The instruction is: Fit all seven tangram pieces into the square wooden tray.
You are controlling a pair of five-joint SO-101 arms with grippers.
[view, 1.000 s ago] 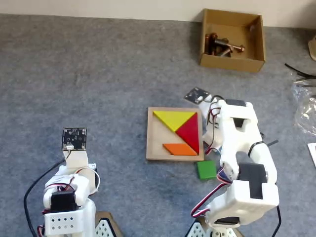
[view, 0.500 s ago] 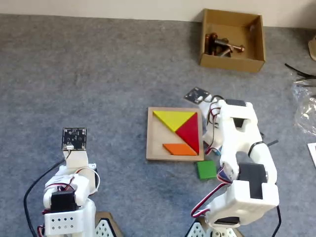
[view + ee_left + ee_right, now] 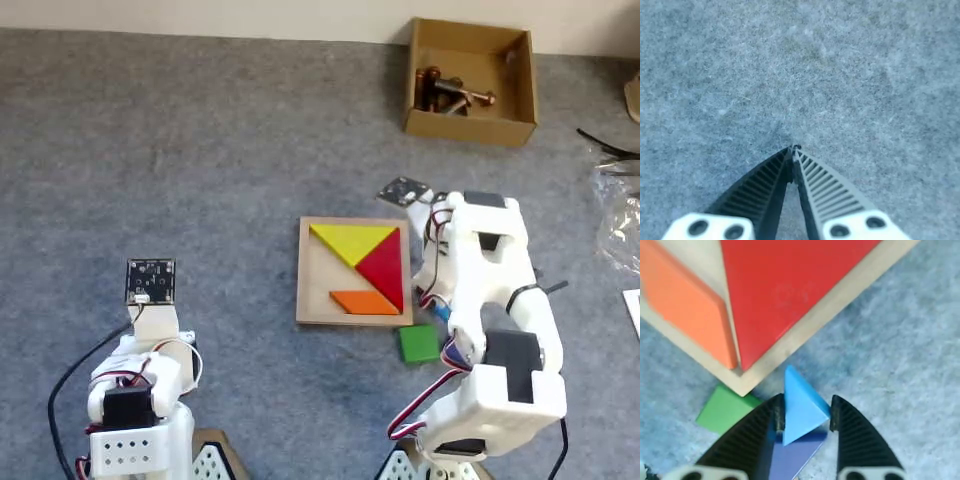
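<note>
a: tray (image 3: pixel 305 300), contents?
b: three pieces are sitting inside: yellow triangle (image 3: pixel 350 243), red triangle (image 3: pixel 383 268), orange parallelogram (image 3: pixel 363 301). the tray's left half is showing bare wood.
a: outside the tray?
b: green square (image 3: pixel 419 343) is lying just off the tray's near right corner. right gripper (image 3: pixel 806 405) is pinching a blue triangle (image 3: pixel 799 412) beside that same corner, with a violet-blue piece (image 3: pixel 795 455) lying beneath. left gripper (image 3: pixel 792 152) is sitting pinched together, empty, well left of the tray. by count, four pieces are awaiting placement.
</note>
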